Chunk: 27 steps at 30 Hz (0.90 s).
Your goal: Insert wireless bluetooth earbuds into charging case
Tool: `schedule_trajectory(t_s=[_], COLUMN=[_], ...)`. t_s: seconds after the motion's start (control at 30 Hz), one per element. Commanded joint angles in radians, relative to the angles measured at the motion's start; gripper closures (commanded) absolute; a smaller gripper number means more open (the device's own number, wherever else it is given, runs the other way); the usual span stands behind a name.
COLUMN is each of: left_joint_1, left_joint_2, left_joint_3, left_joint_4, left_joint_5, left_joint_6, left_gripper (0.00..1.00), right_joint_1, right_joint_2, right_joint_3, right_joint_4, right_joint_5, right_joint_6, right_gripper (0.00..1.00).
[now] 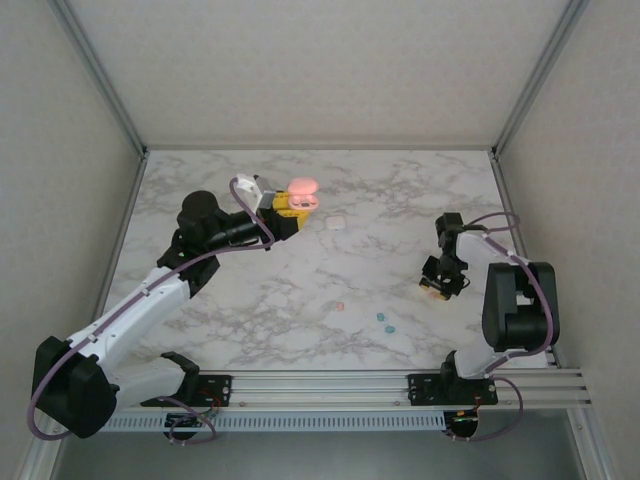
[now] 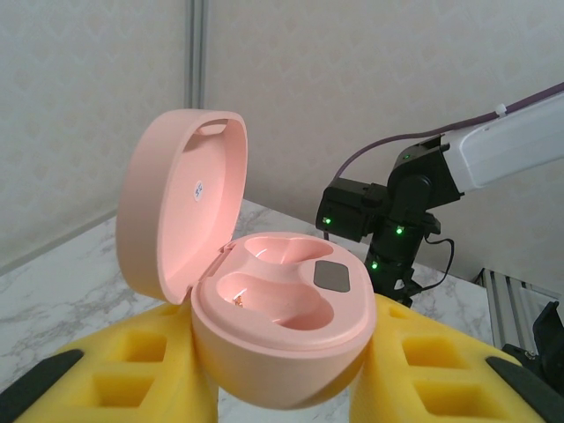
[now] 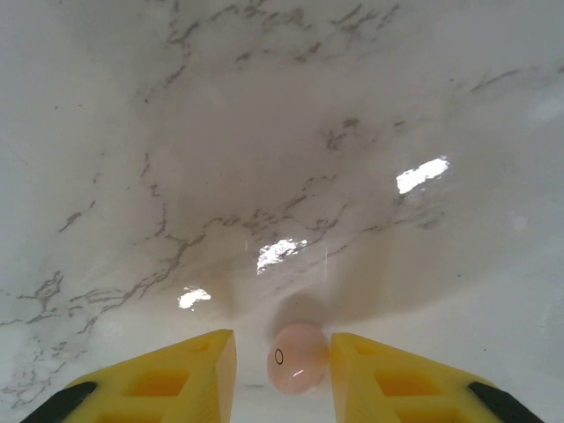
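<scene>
Earbud (image 3: pixel 298 357) between narrow jaws of right gripper (image 3: pixel 280 344), contact unconfirmed; centre before lifting. Left gripper (image 2: pixel 280 370) clamps open charging case (image 2: pixel 291 308).

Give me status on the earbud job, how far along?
Done: the pink case is open, held by the left gripper; both wells look empty. In hand: the right gripper straddles a pink earbud, a gap showing on one side, so not clearly gripped. Left: seat that bud, then the second; a pink-orange bud lies loose mid-table, with teal buds nearby.
</scene>
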Motion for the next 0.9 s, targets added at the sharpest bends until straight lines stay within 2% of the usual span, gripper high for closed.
schedule_trajectory(t_s=[0.0, 0.87], left_joint_1=[-0.009, -0.009], left_joint_2=[-0.014, 0.001], left_joint_3=[0.017, 0.027], left_joint_4=[0.007, -0.004], left_joint_5=[-0.006, -0.013], left_joint_6=[0.008, 0.008], left_gripper=[0.76, 0.76], right_joint_1=[0.009, 0.027], right_joint_2=[0.021, 0.072], right_joint_3=[0.025, 0.036], right_joint_4=[-0.026, -0.03], right_joint_5=[0.031, 0.073], right_joint_6=[-0.016, -0.043], right_gripper=[0.66, 0.69])
